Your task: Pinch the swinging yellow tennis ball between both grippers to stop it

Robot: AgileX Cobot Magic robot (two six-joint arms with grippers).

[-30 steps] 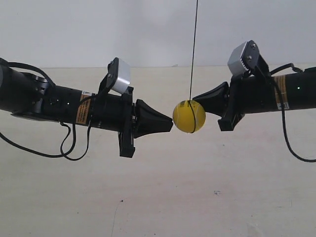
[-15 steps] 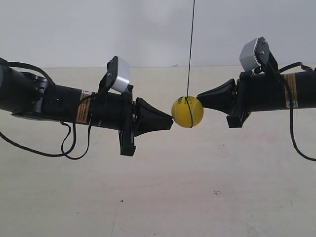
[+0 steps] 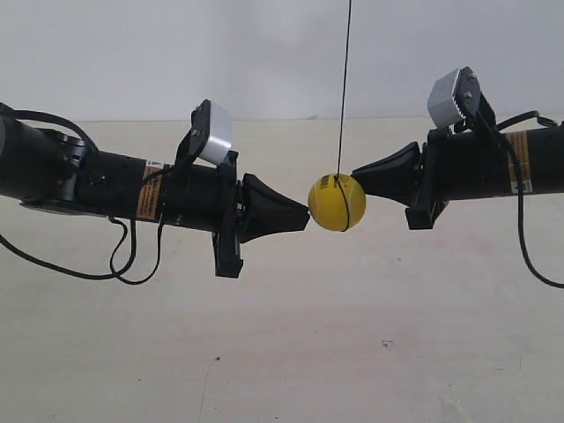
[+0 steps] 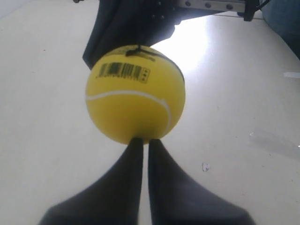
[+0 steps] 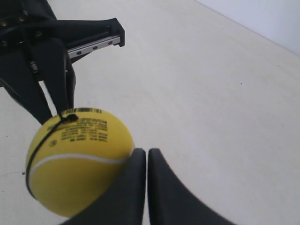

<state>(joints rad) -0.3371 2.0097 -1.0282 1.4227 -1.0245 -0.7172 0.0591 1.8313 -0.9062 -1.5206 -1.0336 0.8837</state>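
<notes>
- your yellow tennis ball (image 3: 337,202) hangs in the air above the bench (image 3: 282,352), right between the two black cone tips.
- the ball is round, so it has no long axis. the thin dark string (image 3: 345,88) above it runs almost straight up and out of the exterior view, leaning only slightly, and a dark line carries on down the ball's face.
- the gripper at the exterior view's left (image 3: 305,211) points at the ball's side at about mid height, with its tip touching the fuzz.
- the gripper at the exterior view's right (image 3: 356,174) meets the ball higher up on the opposite side, near its upper shoulder. from this view you cannot tell whether it presses the ball or sits just beside it.
- in the left wrist view the left gripper (image 4: 142,140) has its fingers (image 4: 161,173) together with only a hairline slit between them. they hold nothing, and their tips meet the ball's lower edge.
- on that side of the ball the pale seam (image 4: 126,95) curves across it, and a printed barcode (image 4: 123,71) sits near the string knot.
- in the right wrist view the right gripper (image 5: 141,152) also has its fingers (image 5: 164,187) pressed together, holding nothing. the ball (image 5: 77,161) lies off to one side of the tips, and its edge meets the nearer finger.
- the ball's dark printed text faces the right wrist camera, just below the knot.
</notes>
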